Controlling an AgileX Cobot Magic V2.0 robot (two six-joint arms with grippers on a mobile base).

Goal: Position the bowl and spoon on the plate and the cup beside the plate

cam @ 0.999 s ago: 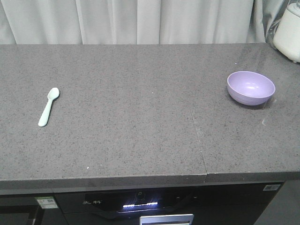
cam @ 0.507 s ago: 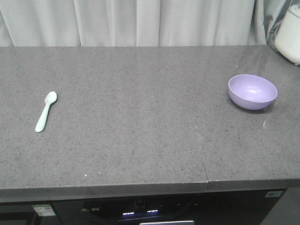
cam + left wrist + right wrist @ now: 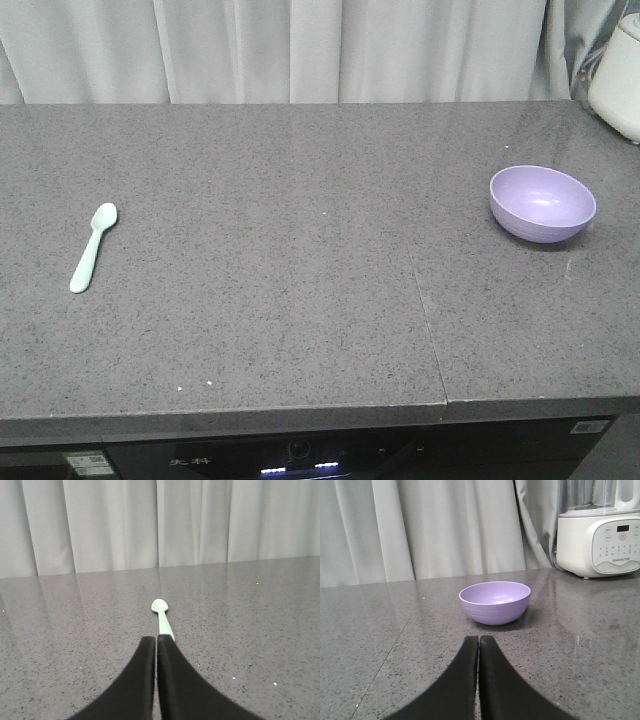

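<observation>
The dark grey speckled stone worktop runs the full width of the front view, with a fine seam crossing it from front to back, right of centre. The short pale mint-green plastic spoon lies flat on the worktop near its left end, scoop towards the rear and handle angled towards the front-left. The small round glossy lavender-purple bowl stands upright on the worktop near the right end, well apart from the spoon and on the far side of the seam from it. A white kitchen appliance with a control panel stands at the rear right corner, behind and to the right of the bowl and not touching it. Pale grey pleated curtains hang behind the worktop. The left gripper has its two black fingers pressed together, closed on nothing, and sits low over the worktop with the spoon directly ahead of its tips. The right gripper is likewise closed and empty, low over the worktop, with the bowl directly ahead and clear of its tips.
</observation>
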